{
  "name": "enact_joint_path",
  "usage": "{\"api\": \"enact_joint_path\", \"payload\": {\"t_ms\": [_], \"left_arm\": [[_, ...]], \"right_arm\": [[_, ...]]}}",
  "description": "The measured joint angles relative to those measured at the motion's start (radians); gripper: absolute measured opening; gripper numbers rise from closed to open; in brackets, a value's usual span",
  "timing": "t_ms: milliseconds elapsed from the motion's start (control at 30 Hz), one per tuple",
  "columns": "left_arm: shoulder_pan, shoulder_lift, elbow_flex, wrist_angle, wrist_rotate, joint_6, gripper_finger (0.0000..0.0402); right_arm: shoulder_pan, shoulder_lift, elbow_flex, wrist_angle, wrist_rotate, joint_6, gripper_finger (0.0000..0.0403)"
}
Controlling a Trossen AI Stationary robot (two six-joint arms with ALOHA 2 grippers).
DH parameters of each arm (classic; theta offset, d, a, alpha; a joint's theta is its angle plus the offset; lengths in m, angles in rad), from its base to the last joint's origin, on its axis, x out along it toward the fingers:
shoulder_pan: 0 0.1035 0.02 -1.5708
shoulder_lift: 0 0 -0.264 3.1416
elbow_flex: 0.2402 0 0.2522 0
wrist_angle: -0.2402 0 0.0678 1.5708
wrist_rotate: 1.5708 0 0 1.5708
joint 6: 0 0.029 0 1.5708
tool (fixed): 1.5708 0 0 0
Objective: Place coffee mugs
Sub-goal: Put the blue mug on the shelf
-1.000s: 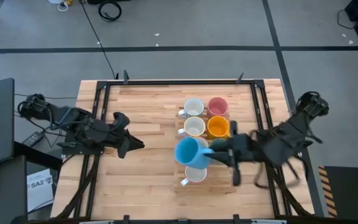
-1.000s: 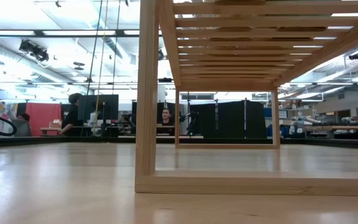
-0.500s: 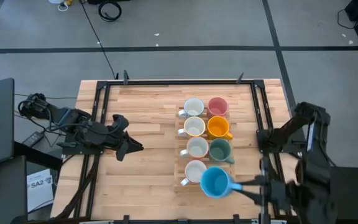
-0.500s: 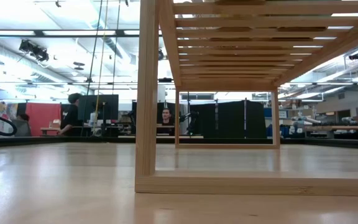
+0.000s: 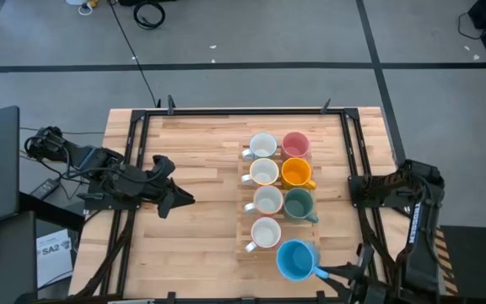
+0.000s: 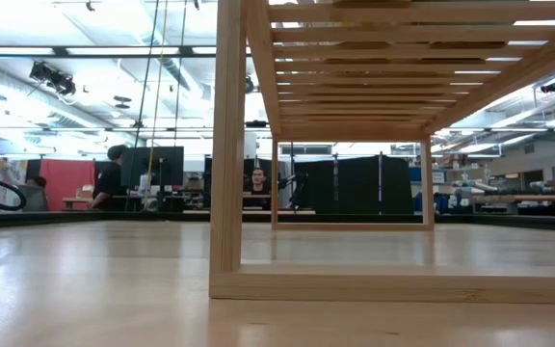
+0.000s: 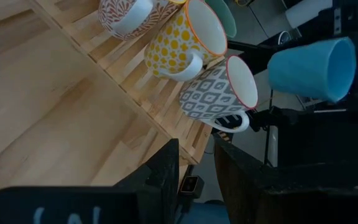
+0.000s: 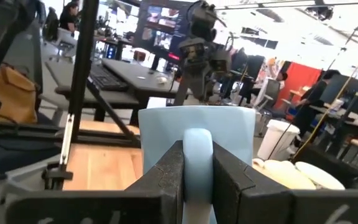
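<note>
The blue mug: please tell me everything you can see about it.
The blue mug is light blue inside and out, plain, smooth like glazed ceramic, and looks empty. The right gripper holds it by its handle, one dark finger pressed on each side. From above its round opening faces up, near the front right corner of the wooden rack, beside a white mug. Whether it touches the rack cannot be told.

The right gripper (image 5: 337,273) is partly cut off at the high view's bottom edge. In the low view, no mugs or arms are seen; only the rack (image 6: 258,145) is shown, cropped at the top.
</note>
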Motion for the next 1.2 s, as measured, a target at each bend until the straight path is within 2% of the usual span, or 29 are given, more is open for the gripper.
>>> {"api": "enact_joint_path", "payload": {"t_ms": [300, 600, 933, 1200], "left_arm": [[0.0, 0.0, 0.0, -0.001, 0.0, 0.001, 0.0107], [0.0, 0.0, 0.0, 0.0, 0.0, 0.001, 0.0107], [0.0, 0.0, 0.0, 0.0, 0.0, 0.001, 0.0107], [0.0, 0.0, 0.0, -0.001, 0.0, 0.001, 0.0107]], "right_arm": [[0.011, 0.02, 0.0, -0.067, -0.003, 0.126, 0.0055], [0.01, 0.019, -0.026, -0.41, -0.009, 0.586, 0.0055], [0.01, 0.018, -0.027, -0.772, -0.006, 0.982, 0.0055], [0.01, 0.017, -0.1, -0.787, -0.006, 1.079, 0.0055]]}}
